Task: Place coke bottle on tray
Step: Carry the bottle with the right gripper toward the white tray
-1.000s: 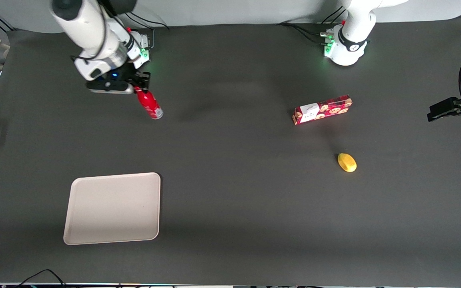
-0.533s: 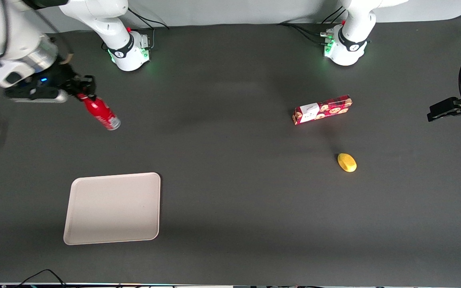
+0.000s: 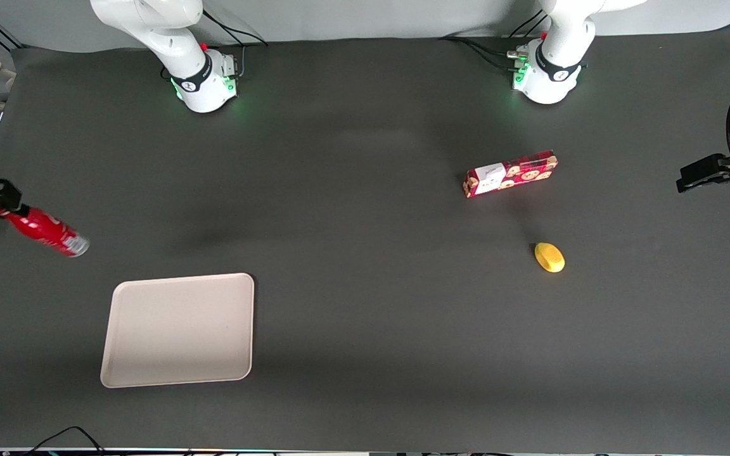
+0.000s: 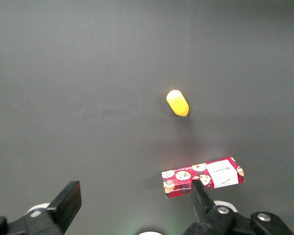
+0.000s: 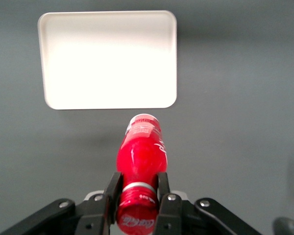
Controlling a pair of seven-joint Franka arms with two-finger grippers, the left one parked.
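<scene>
My right gripper [image 3: 5, 204] [image 5: 136, 188] is shut on the neck of the coke bottle [image 3: 48, 231] [image 5: 142, 154], a slim red bottle with a red cap and silvery base. It hangs straight down in the air at the working arm's end of the table, at the very edge of the front view. The cream-white tray [image 3: 178, 329] [image 5: 108, 58] lies flat on the table, nearer the front camera than the bottle and a little toward the table's middle. Nothing rests on the tray.
A flat red cookie box [image 3: 509, 173] [image 4: 203, 176] and a small yellow object [image 3: 549, 257] [image 4: 178, 103] lie toward the parked arm's end. Both arm bases [image 3: 203, 79] stand along the table's back edge. The parked arm's black gripper shows at the edge of the front view.
The gripper has carried the coke bottle away from the arm's base, toward the working arm's end of the table and nearer the front camera, closer to the tray.
</scene>
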